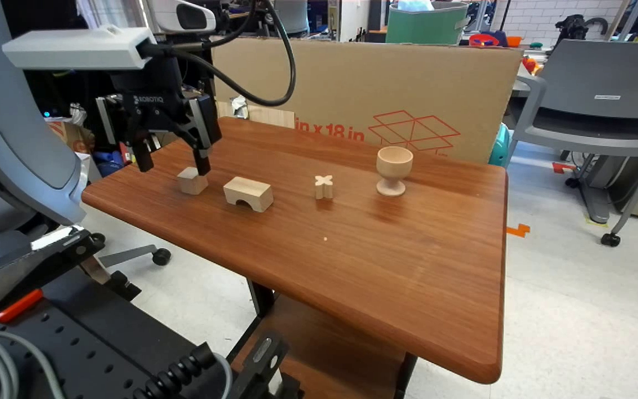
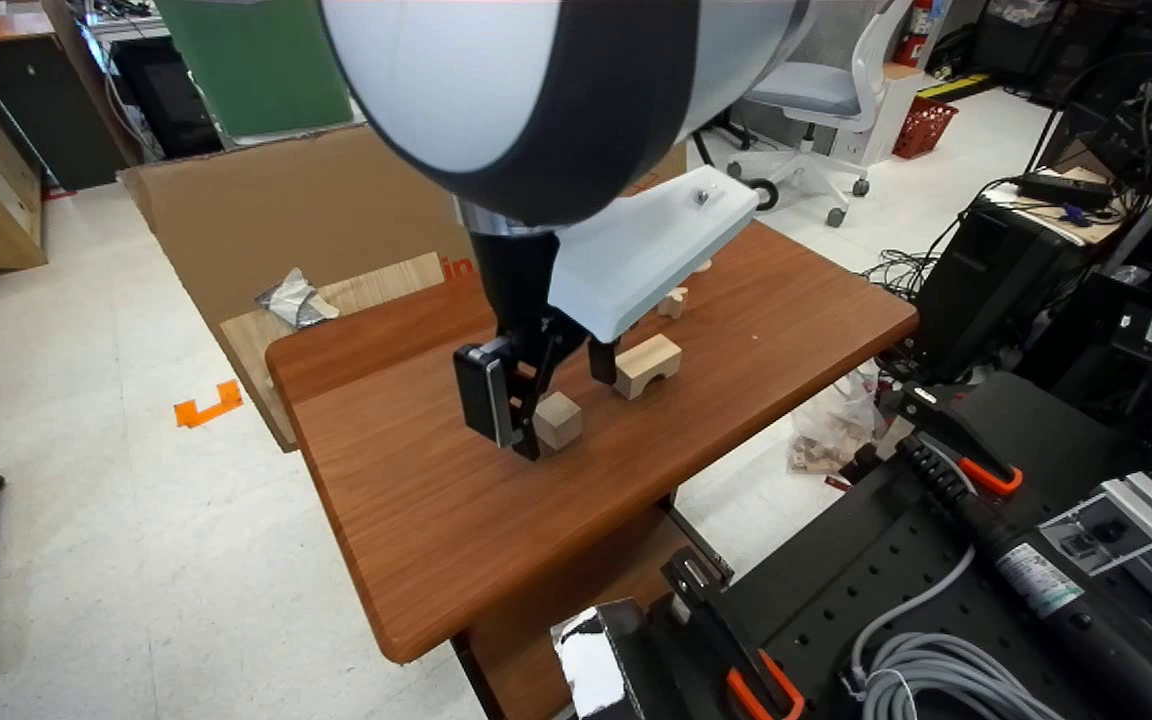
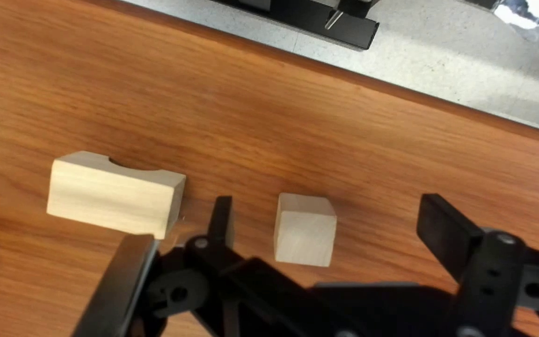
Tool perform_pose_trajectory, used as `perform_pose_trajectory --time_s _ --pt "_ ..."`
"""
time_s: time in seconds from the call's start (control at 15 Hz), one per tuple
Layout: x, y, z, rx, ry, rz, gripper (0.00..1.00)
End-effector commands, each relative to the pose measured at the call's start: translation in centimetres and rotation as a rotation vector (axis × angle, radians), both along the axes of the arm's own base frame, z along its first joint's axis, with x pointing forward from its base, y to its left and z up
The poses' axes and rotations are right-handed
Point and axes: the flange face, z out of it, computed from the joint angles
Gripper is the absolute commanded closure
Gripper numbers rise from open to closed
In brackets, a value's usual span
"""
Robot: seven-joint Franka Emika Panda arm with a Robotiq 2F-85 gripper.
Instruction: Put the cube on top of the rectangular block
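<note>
Wide apart stood the jaws of the pincer (image 1: 174, 161), and we saw them grip nothing at all! Over to the wrist view, and there was the cube (image 3: 304, 236), framed between the two black fingers (image 3: 445, 234), nearer to one than to the other, with brown wood grain showing on either side of it. We had it resting flat on the counter (image 1: 380, 266), close to one long edge, and in both exterior views the pincer hung over that stretch. How far the fingertips stood from it, we could not tell. Near it, a clear gap between them, sat the rectangular block (image 3: 108, 196), long side down, its rounded notch cut into the lower edge and turned toward that same counter edge. Further along we picked out the little cross-shaped piece (image 1: 323, 187), upright, and past it the goblet (image 1: 394, 163), foot down, bowl up: four wooden things in a loose row! We even spotted a tiny pale speck (image 1: 325, 239) on the wood, nearer the edge. In both exterior views we caught the cardboard (image 1: 352, 83) standing along the far side, red print across it, and beyond the counter's end we noted a grey chair (image 1: 601, 72).
</note>
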Motion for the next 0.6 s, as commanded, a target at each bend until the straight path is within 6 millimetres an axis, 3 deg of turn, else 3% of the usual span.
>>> perform_pose_trajectory --time_s 0.0,0.07,0.13,0.33,0.53 --pt "1.5 0.8 -1.6 -0.012 0.026 0.020 0.00" --pt "1.7 0.9 -1.8 -0.010 0.033 0.019 0.16" --pt "1.8 1.0 -2.1 -0.007 0.040 0.016 0.26" --pt "2.0 1.3 -2.3 0.001 0.042 0.017 0.49" --pt "2.0 0.9 -1.1 0.035 0.018 -0.009 0.73"
